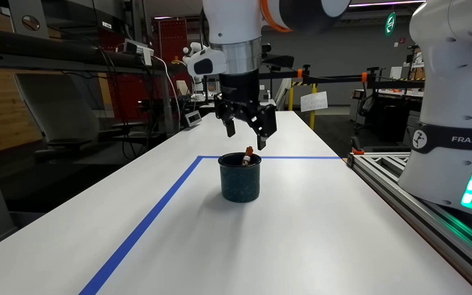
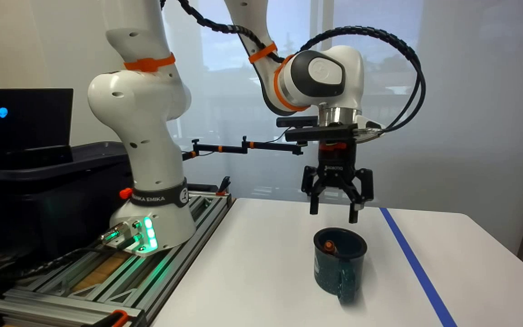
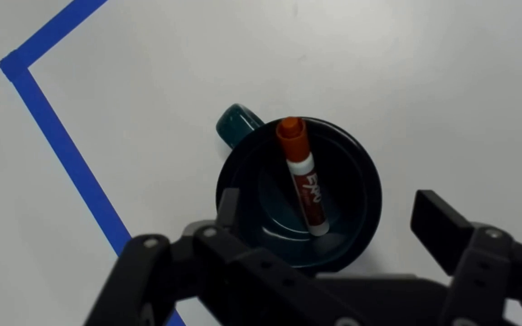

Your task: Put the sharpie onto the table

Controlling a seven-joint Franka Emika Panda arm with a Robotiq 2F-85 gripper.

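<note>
The gripper (image 2: 334,213), spread wide and empty, hangs above the mug (image 1: 240,183); the marker (image 3: 305,177) leans inside it, cap (image 3: 295,141) uppermost; this seems the approach, next calling for descent over the mug to pinch that cap.

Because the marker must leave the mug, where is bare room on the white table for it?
The white table is bare between the mug and the railed bench, and between the mug and the blue tape. Crowded is the mug itself: the marker leans inside, the open claw hangs above.
</note>
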